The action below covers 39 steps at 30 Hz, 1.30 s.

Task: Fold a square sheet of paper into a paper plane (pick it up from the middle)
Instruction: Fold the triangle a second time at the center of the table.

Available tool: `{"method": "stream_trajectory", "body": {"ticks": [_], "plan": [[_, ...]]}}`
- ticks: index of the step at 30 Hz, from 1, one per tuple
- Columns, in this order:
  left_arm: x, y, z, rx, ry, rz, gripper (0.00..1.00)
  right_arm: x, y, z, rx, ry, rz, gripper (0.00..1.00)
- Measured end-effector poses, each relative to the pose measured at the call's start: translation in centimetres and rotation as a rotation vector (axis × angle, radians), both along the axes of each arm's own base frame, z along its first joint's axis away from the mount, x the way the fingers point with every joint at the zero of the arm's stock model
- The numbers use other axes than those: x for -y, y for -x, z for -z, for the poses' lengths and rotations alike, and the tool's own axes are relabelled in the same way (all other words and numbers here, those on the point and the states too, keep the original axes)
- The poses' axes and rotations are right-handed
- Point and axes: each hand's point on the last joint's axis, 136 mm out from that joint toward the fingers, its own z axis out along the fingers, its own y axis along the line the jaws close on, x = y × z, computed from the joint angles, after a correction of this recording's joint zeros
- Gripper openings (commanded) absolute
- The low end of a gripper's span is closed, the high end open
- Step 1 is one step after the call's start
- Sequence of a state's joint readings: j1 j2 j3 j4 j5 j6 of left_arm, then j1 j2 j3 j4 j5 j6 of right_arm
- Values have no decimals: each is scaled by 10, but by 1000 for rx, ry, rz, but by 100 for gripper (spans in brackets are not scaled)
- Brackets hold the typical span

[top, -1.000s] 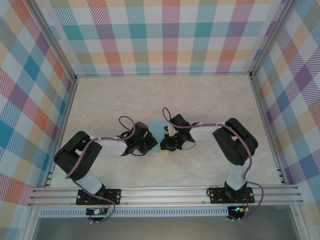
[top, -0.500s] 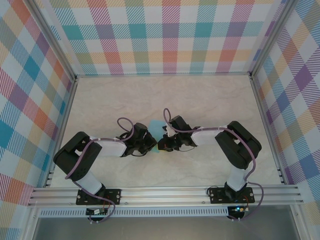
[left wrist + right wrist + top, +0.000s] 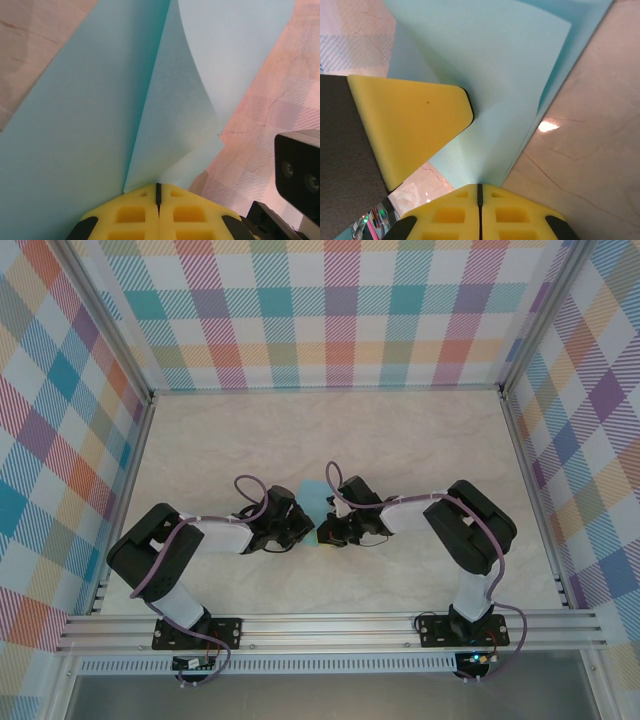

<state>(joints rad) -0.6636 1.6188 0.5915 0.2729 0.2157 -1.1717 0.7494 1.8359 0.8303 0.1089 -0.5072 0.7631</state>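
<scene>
The light-blue paper (image 3: 311, 494) lies partly folded on the table between my two grippers, mostly hidden under them in the top view. My left gripper (image 3: 302, 531) is shut on the paper's near edge (image 3: 165, 125), where a flap curves up from a crease. My right gripper (image 3: 326, 532) is shut on the same paper (image 3: 495, 90), which fans out in layers from its closed yellow jaws. In the right wrist view the left gripper's yellow finger (image 3: 415, 120) rests against the paper on the left. No finished pointed dart shape is visible.
The marble-pattern tabletop (image 3: 420, 440) stretches behind and to both sides of the grippers. Checked walls and metal frame rails (image 3: 330, 625) enclose the workspace. The right wrist's black camera housing (image 3: 299, 172) sits close at the right of the left wrist view.
The right gripper has shifted slightly left, closer to the left gripper, and its elbow moved a little. The left arm has stayed put, and both keep hold of the paper.
</scene>
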Motion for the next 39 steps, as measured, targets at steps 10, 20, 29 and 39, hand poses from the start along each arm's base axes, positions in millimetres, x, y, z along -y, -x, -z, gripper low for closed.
{"method": "stream_trajectory", "body": {"ticks": [10,20,29,39], "plan": [[0,0,0,0,0,0,5,-1,-1,-16,35,-17,-4,8],[0,0,0,1,0,1,5,-3,7,-2,8,5,-22,8],[-4,5,-2,-1,-5,3,8,-2,8,0,13,18,-29,8],[-9,7,-19,50,-30,38,15,-1,7,1,24,36,-38,8]]}}
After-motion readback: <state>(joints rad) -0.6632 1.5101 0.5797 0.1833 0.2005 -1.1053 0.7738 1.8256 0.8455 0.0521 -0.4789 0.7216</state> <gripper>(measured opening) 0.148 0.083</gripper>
